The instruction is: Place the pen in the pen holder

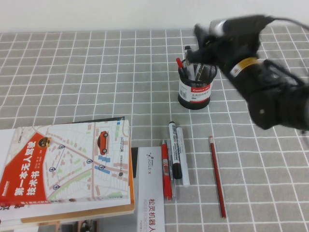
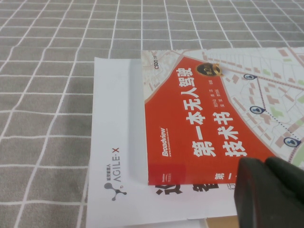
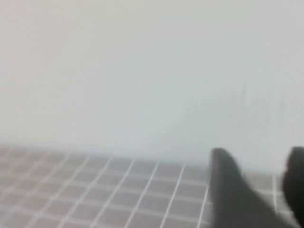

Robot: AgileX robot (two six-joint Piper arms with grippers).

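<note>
1. The right gripper (image 1: 203, 42) is held just above and behind the holder (image 1: 195, 92), at the far right of the table. The right arm is stretched in from the right edge. In the right wrist view, the right gripper (image 3: 261, 190) is seen with its two dark fingers (image 3: 228, 190) spread apart, and nothing is held between them.
2. The left gripper (image 2: 270, 192) is seen only in the left wrist view. It is placed low over the near corner of the book (image 2: 199, 128). It is closed and holds nothing.
3. The pen (image 1: 188, 54) is found inside the holder. It stands slightly tilted, with its black end up and its white barrel behind the mesh. A red pen (image 1: 179, 65) stands beside it.
4. The holder is a round cup of black wire mesh with a white label and a red band.
5. The cloth (image 1: 72, 72) is grey, with a grid of white lines.
6. A marker (image 1: 175, 154), a white pen (image 1: 183, 162) and a second red pen (image 1: 166, 174) lie side by side in front of the holder. A red pencil (image 1: 217, 176) lies apart to their right.
7. The glossy book (image 1: 67, 164) lies on a white booklet (image 2: 118, 142) at the near left. The far left of the cloth is open.
</note>
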